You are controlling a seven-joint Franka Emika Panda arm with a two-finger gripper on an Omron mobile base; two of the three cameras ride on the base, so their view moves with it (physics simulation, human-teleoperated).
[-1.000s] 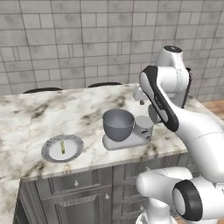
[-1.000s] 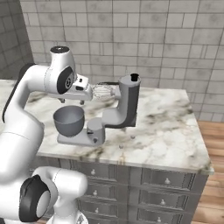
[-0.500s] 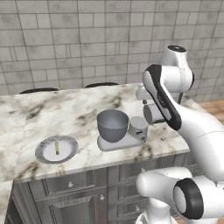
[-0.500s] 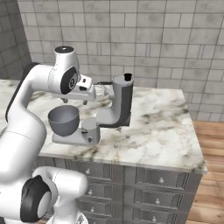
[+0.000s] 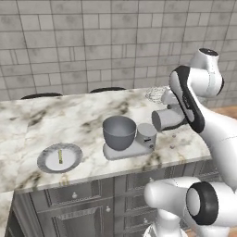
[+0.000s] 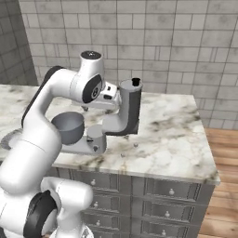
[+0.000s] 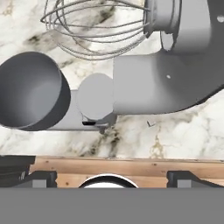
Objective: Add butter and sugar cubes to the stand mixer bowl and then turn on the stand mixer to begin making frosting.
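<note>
The butter (image 5: 60, 156), a thin stick lying on the plate (image 5: 48, 165) well left of the bowl (image 5: 119, 132), looked light, soft and slick, best pinched gently across its middle; whether the gripper by the mixer (image 6: 122, 116) was clenched I could not tell.

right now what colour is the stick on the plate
Pale yellow butter, clearest in the left base view.
</note>
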